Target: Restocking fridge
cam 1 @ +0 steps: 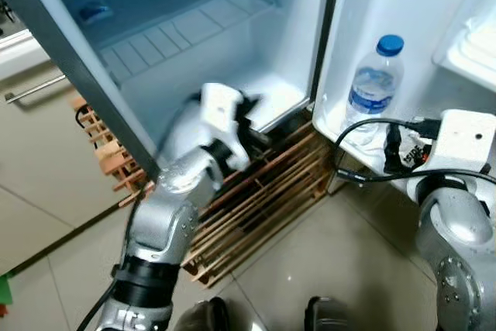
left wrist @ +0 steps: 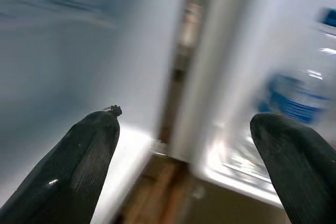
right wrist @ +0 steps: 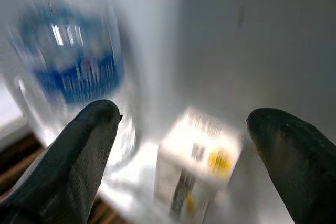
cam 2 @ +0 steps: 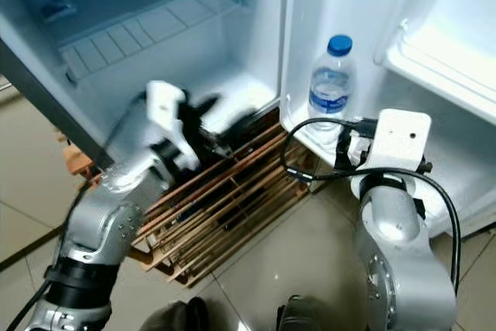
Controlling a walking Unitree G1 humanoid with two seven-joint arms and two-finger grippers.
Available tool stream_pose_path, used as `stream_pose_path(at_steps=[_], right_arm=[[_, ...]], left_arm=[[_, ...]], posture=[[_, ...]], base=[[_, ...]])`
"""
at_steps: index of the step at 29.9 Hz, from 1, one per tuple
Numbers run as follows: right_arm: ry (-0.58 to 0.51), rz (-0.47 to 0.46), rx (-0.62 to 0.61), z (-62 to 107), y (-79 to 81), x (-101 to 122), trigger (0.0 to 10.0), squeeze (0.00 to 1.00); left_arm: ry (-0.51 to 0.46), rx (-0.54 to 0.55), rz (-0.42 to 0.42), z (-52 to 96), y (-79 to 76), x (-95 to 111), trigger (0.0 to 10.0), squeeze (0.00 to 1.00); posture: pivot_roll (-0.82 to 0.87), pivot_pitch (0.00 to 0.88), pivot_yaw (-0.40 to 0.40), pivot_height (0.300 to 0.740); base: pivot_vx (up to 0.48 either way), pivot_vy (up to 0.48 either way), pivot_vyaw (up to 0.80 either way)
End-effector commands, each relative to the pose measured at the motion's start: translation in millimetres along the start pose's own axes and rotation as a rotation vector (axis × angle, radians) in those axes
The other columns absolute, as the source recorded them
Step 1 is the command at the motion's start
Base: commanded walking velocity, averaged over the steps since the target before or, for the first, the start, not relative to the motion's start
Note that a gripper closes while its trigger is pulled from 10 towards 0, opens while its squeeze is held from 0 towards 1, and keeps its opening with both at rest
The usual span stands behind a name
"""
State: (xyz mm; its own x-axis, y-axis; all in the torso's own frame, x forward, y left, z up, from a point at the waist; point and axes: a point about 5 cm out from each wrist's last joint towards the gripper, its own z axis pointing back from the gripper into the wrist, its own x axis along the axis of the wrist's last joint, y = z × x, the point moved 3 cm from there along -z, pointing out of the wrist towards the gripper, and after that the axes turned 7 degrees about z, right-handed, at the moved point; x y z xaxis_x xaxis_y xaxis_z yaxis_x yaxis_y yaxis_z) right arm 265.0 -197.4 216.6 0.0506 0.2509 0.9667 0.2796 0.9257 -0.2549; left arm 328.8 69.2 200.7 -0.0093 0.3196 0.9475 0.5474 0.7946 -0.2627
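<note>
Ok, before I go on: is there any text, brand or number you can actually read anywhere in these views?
Only "SIDE" is readable.
Water bottle in the fridge door shelf: blue label, print too blurred.
Small white carton beside the bottle: dark and yellow markings, with the letters "SIDE" readable.

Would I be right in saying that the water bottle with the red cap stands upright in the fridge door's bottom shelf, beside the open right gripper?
Not quite: the water bottle has a blue cap, as the left eye view shows. It does stand upright in the door shelf, near the open right gripper.
</note>
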Motion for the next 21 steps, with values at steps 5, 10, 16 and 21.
stream_pose_path(at_steps=[5, 10, 16, 21], right_arm=[[-0.274, 0.138, -0.004, -2.1, 6.8, 31, 10.0, 0.00], [-0.447, 0.214, -0.004, 5.2, 13.4, 44, 10.0, 0.00], [-0.478, 0.191, -0.021, -1.7, 13.6, 34, 10.0, 0.00], [-0.497, 0.185, -0.019, -9.2, 18.1, 26, 10.0, 0.00]], left_arm=[[-0.070, 0.109, -0.075, 0.4, 9.2, 12, 10.0, 0.00], [-0.095, 0.146, -0.130, -4.0, 9.2, 15, 10.0, 0.00], [-0.113, 0.165, -0.190, -7.5, 6.2, 14, 10.0, 0.00], [-0.123, 0.179, -0.189, -9.6, 6.8, 14, 10.0, 0.00]], posture=[[-0.17, 0.113, 0.041, 0.740], [-0.17, 0.101, 0.040, 0.740], [-0.17, 0.094, 0.045, 0.740], [-0.16, 0.092, 0.047, 0.740]], base=[[0.000, 0.000, 0.00], [-0.052, 0.000, 0.00], [-0.360, 0.000, 0.00], [-0.476, 0.000, 0.00]])
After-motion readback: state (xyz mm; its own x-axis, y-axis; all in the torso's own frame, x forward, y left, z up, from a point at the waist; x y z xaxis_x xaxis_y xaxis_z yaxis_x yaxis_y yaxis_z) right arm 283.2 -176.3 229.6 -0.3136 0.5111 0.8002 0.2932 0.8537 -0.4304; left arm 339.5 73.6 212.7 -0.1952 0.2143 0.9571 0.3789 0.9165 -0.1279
